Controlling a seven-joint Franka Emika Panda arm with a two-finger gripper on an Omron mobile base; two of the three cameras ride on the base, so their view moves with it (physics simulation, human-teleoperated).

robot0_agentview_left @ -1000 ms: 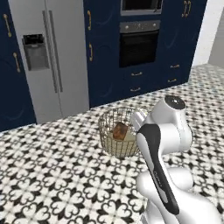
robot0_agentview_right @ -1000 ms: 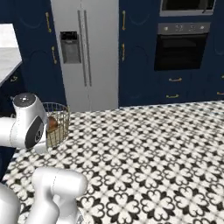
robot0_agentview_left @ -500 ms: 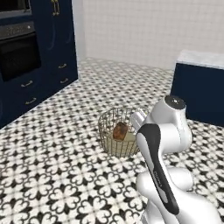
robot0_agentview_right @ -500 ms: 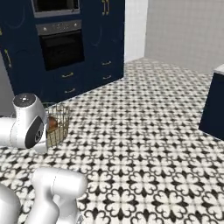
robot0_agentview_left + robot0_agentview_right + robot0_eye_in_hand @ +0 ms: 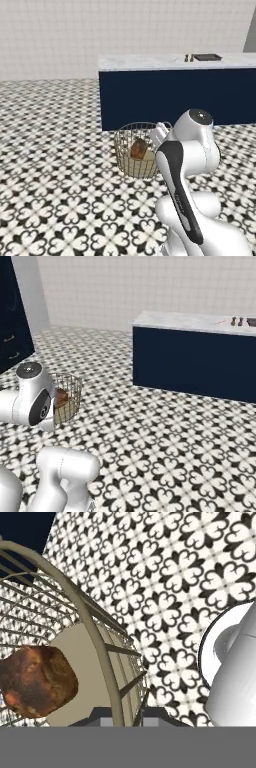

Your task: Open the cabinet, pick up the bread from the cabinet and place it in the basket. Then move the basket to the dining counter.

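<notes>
Scene has swung since half a second ago: oven and most navy cabinets gone from the base views, dining counter (image 5: pixel 175 62) now ahead, plain navy front facing the robot. Camera shift from the base turning, not things moving

Wire basket (image 5: pixel 136 150) carried clear of the floor, in front of the arm as before. Bread (image 5: pixel 139 148) sits inside on the flat base

Hand view: tool (image 5: pixel 122 714) clenched on the basket rim, one wire passing between the tips

Judgement: bread step done; transport under way. Basket remains well short of the worktop's near edge; base must close in before a set-down
</notes>
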